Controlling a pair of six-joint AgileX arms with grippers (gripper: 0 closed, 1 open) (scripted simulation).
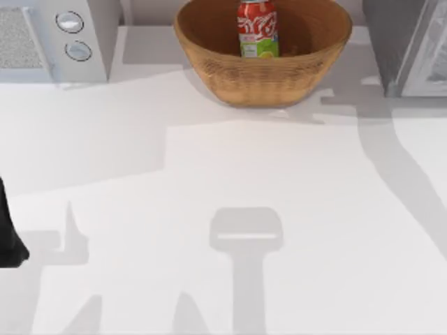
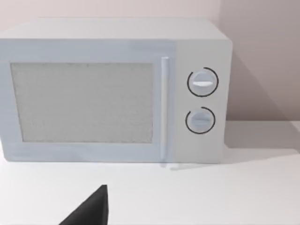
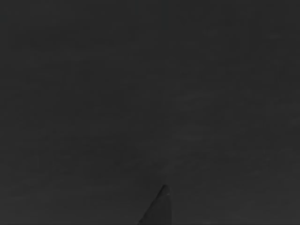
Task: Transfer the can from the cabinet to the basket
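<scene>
We are looking down on a pale, nearly white surface crossed by soft grey shadows — a broad one falling over its far half and narrower arm-shaped ones stretching toward the near edge. At the far middle the basket is sitting on the surface, and the can is standing upright inside it, red with its green band at the bottom, resting against the ribbed wicker interior. To the top view's right, at the far corner, the cabinet is showing as a dark-grey block with a pale framed door panel cut off by the edge. To the top view's left, the light-grey microwave is standing with its two round dials facing us; behind it and the basket a pale wall is rising.

Our left arm is sitting as a dark shape at the left edge of the top view, well apart from the basket. In the left wrist view we are facing the microwave head on — mesh window, upright handle, two dials — with a pinkish wall meeting it at the corner, and a single dark tip of the left fingers is poking in low; whether they are released or clenched we cannot tell.

The right wrist view is dark.
</scene>
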